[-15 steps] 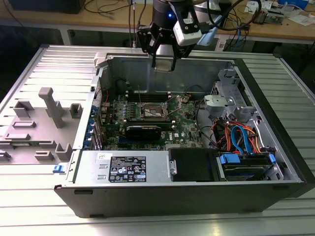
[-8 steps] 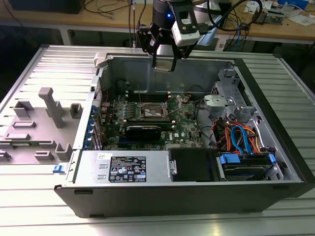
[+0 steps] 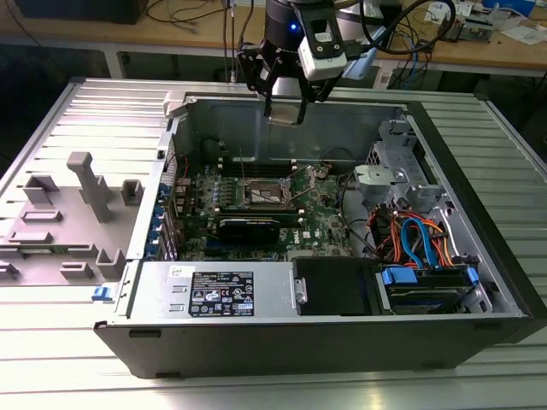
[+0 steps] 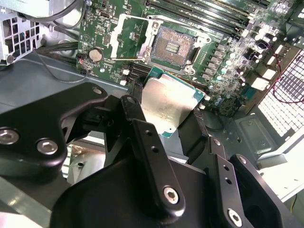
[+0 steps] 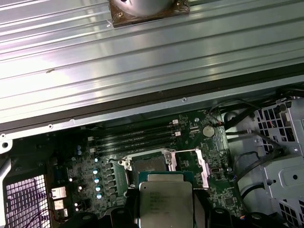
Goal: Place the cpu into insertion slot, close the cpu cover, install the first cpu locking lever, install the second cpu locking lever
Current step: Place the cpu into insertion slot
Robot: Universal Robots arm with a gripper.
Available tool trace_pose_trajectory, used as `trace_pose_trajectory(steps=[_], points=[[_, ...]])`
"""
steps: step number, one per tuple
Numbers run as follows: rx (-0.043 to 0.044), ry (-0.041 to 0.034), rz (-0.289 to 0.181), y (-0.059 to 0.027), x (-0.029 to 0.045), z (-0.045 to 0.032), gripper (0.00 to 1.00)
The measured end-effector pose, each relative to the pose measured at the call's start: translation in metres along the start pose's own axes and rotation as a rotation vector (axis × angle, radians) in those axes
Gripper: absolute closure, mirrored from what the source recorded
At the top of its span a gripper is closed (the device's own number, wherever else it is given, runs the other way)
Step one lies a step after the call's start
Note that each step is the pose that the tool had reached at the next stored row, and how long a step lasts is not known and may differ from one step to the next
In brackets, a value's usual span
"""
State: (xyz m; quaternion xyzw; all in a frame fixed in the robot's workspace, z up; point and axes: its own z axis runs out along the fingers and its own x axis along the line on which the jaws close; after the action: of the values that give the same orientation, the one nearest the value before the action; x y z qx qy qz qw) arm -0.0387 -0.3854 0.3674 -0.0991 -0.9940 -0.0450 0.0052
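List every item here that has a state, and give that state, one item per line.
gripper: shut on the cpu.
cpu: held in the air, not yet in the slot.
insertion slot: empty and uncovered.
cpu cover: swung open.
computer case: side open.

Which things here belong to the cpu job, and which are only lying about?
For the job:
- cpu, held in the gripper
- insertion slot, still bare
- cpu cover, open

Only lying about:
- memory slots
- black card
- cables, blue and orange
- grey blocks, outside the case on the exterior view's left
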Motion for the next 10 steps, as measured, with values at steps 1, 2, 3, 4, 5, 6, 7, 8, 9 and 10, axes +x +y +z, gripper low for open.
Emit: trace_pose_trajectory(steps=[1,2,3,4,5,6,7,8,9,10], points=[[0.0001,0.0000,0.000,0.0000,0.0000,0.0000,0.46],[0.0001,-0.0001,0.001,0.0000,0.0000,0.0000,0.46],[0.0000,-0.0003,0.004,-0.0001,0.0000,0.0000,0.46],[0.0001,-0.0005,0.006,-0.0001,0.0000,0.0000,0.46],[0.0001,-0.0008,0.009,-0.0002,0.0000,0.0000,0.46],[0.0001,-0.0009,0.010,-0.0002,0.0000,0.0000,0.46],[0.0001,-0.0013,0.014,-0.0003,0.0000,0.0000,0.46],[0.0000,-0.0020,0.022,-0.0004,-0.0001,0.0000,0.46],[-0.0002,-0.0027,0.030,-0.0005,-0.0001,0.0000,0.46],[-0.0004,-0.0036,0.040,-0.0007,-0.0001,0.0000,0.46]])
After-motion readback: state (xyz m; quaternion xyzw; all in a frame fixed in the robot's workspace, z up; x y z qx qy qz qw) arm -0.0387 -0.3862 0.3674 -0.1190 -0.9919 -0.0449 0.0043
